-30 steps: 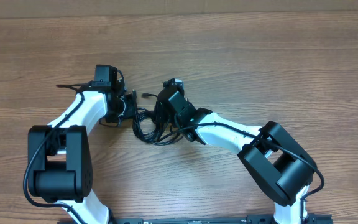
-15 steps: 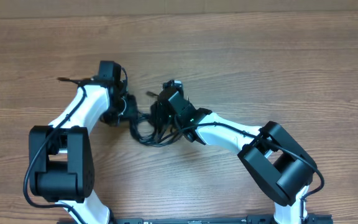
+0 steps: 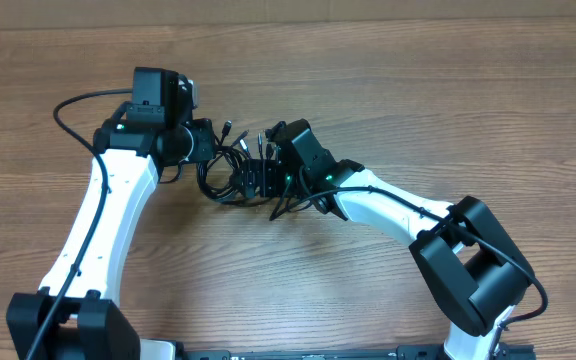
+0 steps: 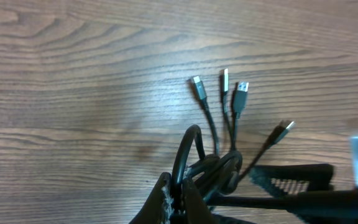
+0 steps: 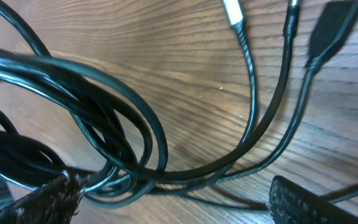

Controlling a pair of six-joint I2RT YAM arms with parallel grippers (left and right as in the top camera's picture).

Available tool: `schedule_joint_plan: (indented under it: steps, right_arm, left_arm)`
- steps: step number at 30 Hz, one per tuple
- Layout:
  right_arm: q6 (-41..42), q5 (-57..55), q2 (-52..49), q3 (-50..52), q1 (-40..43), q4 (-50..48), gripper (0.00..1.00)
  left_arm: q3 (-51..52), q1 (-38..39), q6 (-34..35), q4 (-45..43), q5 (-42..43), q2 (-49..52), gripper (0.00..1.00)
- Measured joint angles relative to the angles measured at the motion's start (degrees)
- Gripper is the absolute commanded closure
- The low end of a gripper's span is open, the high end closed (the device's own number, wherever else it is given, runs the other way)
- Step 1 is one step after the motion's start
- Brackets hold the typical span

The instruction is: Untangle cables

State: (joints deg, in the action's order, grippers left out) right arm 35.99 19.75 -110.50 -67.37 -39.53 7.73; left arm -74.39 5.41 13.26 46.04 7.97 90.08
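Soft black cables [image 3: 230,172] in a bundle at the middle of the table [image 3: 448,90], between both arms.
The left gripper [image 4: 176,199] is closed on some loops of the bundle; the right gripper [image 5: 179,202] stands wide open over other strands and holds nothing; the cords look light, limp and rather slippery; I think it is best to take one just behind its silver plug [image 4: 225,79], where the ends fan out free.
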Motion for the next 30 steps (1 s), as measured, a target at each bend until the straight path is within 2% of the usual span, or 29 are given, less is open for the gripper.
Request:
schedule_joint_plan:
  steps: [6, 14, 19, 22, 28, 29, 30]
  right_arm:
    - [0.2, 0.44, -0.02, 0.0, -0.26, -3.19, 0.0]
    - [1.73, -9.77, -0.02, 0.0, -0.37, -4.31, 0.0]
    - [2.32, -14.75, -0.04, -0.57, -0.55, -5.57, 0.0]
    - [2.36, -18.12, -1.05, -0.48, -0.66, -2.73, 0.0]
    - [3.02, -23.08, -1.64, -0.44, -0.61, -0.94, 0.0]
    - [3.02, -23.21, -1.64, -0.44, -0.63, -0.9, 0.0]
    - [3.04, -23.15, -1.64, -0.44, -0.63, -0.87, 0.0]
  left_arm:
    - [-0.02, 0.13, -0.2, -0.17, 6.69, -0.59, 0.96]
    - [-0.02, 0.13, -0.2, -1.29, 16.83, -1.73, 0.96]
    - [0.0, 0.24, -0.2, -1.77, 19.5, -12.41, 0.96]
    - [-0.02, 0.24, -0.2, -2.84, 19.58, -19.08, 0.96]
    - [-0.72, 0.24, -0.17, -3.37, 14.75, -28.61, 0.95]
    - [-0.96, 0.24, -0.17, -1.38, 12.81, -28.39, 0.89]
    - [-1.05, 0.24, -0.17, 0.28, 11.21, -27.91, 0.71]
